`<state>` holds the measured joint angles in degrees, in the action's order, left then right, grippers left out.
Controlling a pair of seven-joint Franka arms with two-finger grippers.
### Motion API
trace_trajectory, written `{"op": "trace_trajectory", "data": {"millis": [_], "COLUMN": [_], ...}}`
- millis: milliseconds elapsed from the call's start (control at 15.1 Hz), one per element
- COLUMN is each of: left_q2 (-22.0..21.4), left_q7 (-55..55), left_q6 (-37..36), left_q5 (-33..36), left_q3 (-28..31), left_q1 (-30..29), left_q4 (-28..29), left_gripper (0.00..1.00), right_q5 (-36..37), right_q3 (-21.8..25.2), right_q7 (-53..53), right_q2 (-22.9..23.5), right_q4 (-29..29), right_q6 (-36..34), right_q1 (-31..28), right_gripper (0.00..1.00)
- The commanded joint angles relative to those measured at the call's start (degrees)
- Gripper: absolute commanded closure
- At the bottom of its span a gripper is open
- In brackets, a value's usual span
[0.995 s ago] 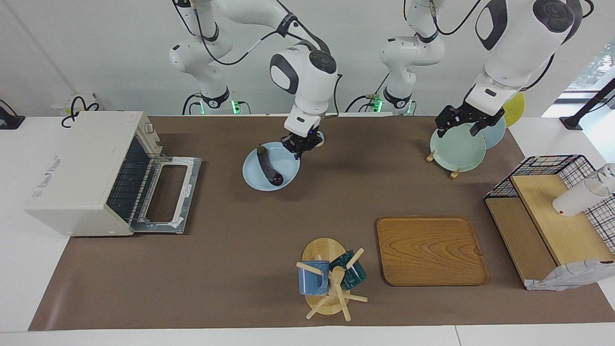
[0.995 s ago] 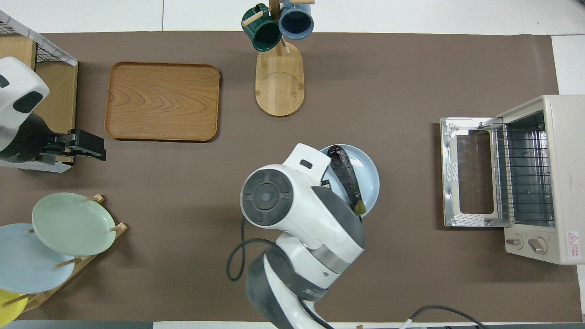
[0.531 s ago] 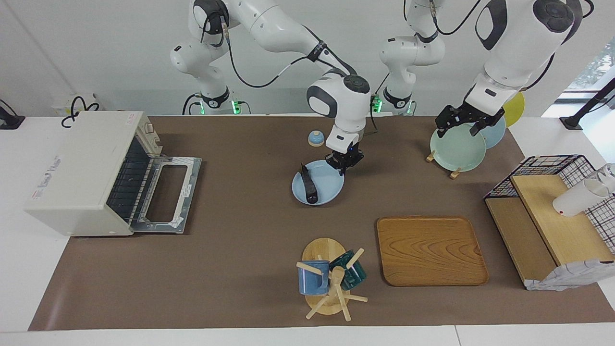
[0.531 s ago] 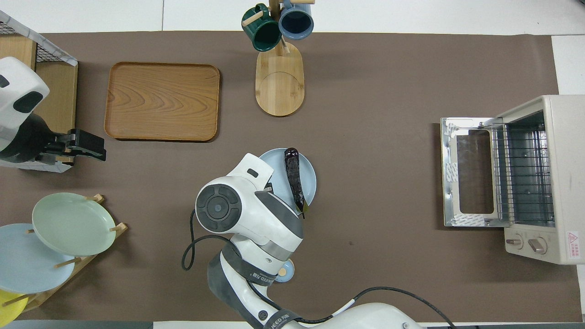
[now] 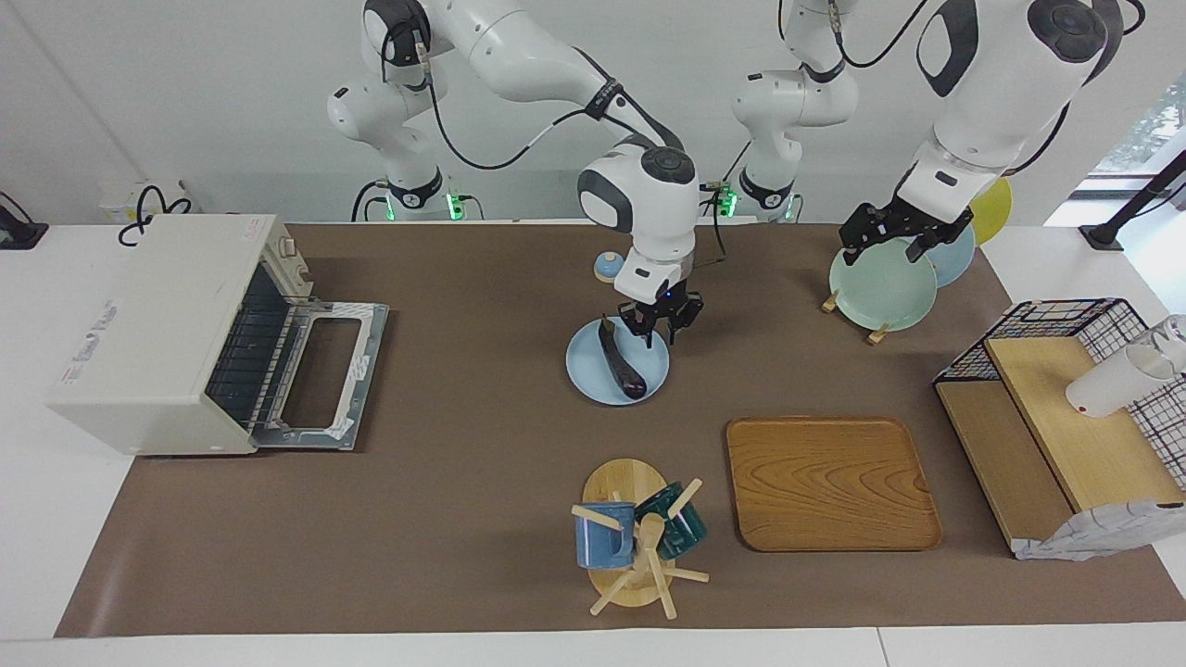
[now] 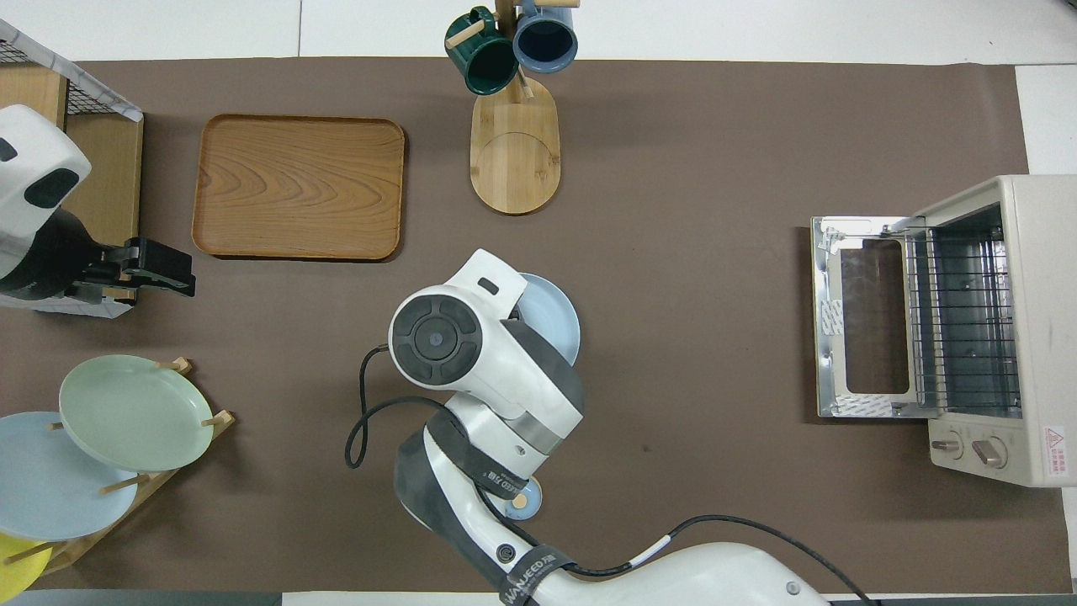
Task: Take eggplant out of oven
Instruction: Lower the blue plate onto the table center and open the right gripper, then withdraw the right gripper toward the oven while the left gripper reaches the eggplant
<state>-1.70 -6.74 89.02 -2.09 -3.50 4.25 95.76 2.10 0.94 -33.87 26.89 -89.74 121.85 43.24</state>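
covering white table (image 5: 28, 519), brown mat (image 5: 463, 482) bears open oven (image 5: 176, 333).

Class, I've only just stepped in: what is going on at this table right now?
The eggplant is already out of the oven, whose door hangs open. It lies on a light blue plate in the middle of the table. The right gripper hangs open just over that plate's edge, gripping nothing. The left gripper waits to the side of the green plate in the plate stand.
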Motion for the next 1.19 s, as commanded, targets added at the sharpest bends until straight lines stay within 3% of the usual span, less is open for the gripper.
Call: {"op": "trace_trajectory", "data": {"millis": [0, 133, 332, 531, 730, 995, 1128], "left_q2": [-0.94, -0.94, -1.03, -1.2, -1.12, 0.2, 3.26], "left_q7": [0.06, -0.29, -1.69, -8.44, -16.35, -27.42, -33.31], "left_q6": [-0.77, -0.6, -0.25, 2.73, 5.98, 16.24, 22.92], "left_q5": [0.42, 0.42, 0.42, 0.42, 0.33, -1.68, -1.69], "left_q3": [-0.46, -0.55, -0.63, -0.99, -1.07, -1.07, -1.07], "left_q1": [-0.73, -0.39, 0.23, 4.52, 11.28, 19.55, 23.94], "left_q4": [0.75, 0.92, 1.1, 2.85, 6.18, 12.25, 15.06], "left_gripper": [0.0, 0.0, 0.0, 0.0, 0.0, 0.0, 0.0], "right_q5": [-0.34, -0.34, 1.58, 9.39, 11.0, 14.23, 18.01], "right_q3": [-0.41, -0.41, -0.14, -0.23, -0.23, -0.23, -0.23], "right_q7": [10.71, 19.76, 24.45, 26.4, 27.53, 29.9, 31.57], "right_q2": [-4.38, -8.67, -16.77, -19.33, -21.18, -19.69, -18.9], "right_q4": [-0.78, -4.71, -17.8, -24.5, -33.28, -36.2, -36.82], "right_q6": [-6.25, -10.21, -10.41, -9.97, -0.15, 4.35, 6.99], "right_q1": [-7.61, -12.54, -19.31, -22.5, -27.75, -31.28, -33.73], "right_gripper": [0.72, 1.0, 1.0, 1.0, 1.0, 1.0, 1.0]}}
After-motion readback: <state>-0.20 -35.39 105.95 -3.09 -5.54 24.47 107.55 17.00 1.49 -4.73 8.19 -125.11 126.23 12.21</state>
